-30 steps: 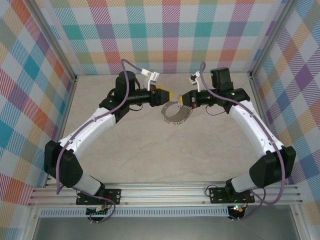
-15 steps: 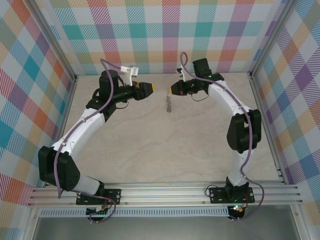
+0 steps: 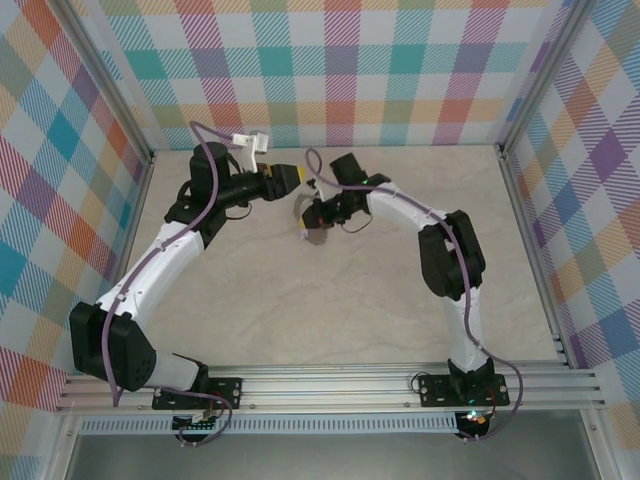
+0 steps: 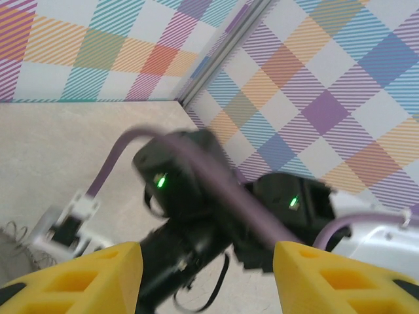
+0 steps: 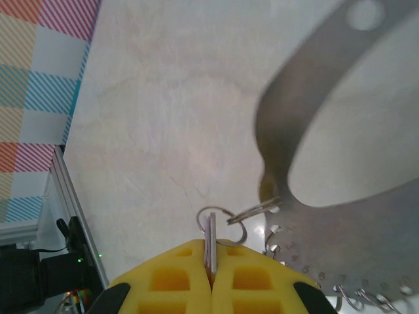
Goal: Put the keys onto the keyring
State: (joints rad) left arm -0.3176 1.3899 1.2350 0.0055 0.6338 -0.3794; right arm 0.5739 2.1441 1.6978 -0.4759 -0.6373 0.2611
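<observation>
Pastel plaid walls enclose a beige marbled table (image 3: 400, 290); my two arms meet at its far middle, with the keyring (image 3: 313, 230) hanging there.
My right gripper (image 5: 211, 278) is pinched together on a key on the keyring, whose curved band (image 5: 308, 111) dangles over the table. My left gripper (image 4: 206, 281) stands apart, holding nothing, just beside it. I judge that this key is already threaded.

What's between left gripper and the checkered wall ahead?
Left wrist view: the right arm's black wrist and purple cable, framed by the open left gripper's yellow fingers.
</observation>
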